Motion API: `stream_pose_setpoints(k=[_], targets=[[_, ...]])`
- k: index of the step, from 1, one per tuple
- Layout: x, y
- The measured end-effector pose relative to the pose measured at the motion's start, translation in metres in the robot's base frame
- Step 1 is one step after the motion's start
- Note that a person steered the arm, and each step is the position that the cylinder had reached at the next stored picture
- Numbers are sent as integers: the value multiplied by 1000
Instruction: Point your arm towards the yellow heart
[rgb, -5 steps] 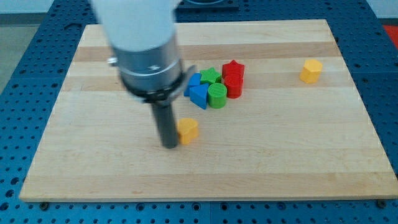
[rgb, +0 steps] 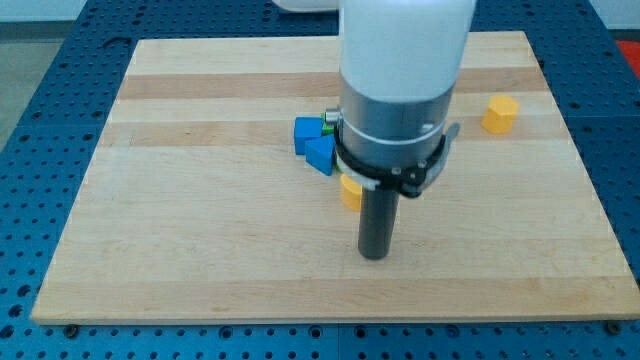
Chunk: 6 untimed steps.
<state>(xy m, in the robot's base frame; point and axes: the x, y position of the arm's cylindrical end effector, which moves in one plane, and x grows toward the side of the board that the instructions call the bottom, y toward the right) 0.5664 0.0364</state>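
My tip (rgb: 374, 255) rests on the wooden board (rgb: 180, 240), right of centre and toward the view's bottom. A small yellow block (rgb: 350, 191) lies just above and left of the tip, close to the rod. The arm's body hides part of it, so I cannot make out its shape. A second yellow block (rgb: 500, 114), roughly hexagonal, sits far off at the view's upper right.
Two blue blocks (rgb: 308, 133) (rgb: 321, 154) sit left of the arm's body, with a sliver of a green block (rgb: 328, 120) beside them. The arm hides the rest of that cluster. A blue perforated table (rgb: 40, 120) surrounds the board.
The arm has swung from the view's left to right of centre and now covers the red and green blocks. The near yellow block has shifted right and slightly up.
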Motion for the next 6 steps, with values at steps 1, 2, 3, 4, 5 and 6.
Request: stream_pose_setpoints(k=[1,2,3,4,5,6], targets=[[17,-35],[17,-69],[17,-69],[17,-74],[10,-95],[-21,-119]])
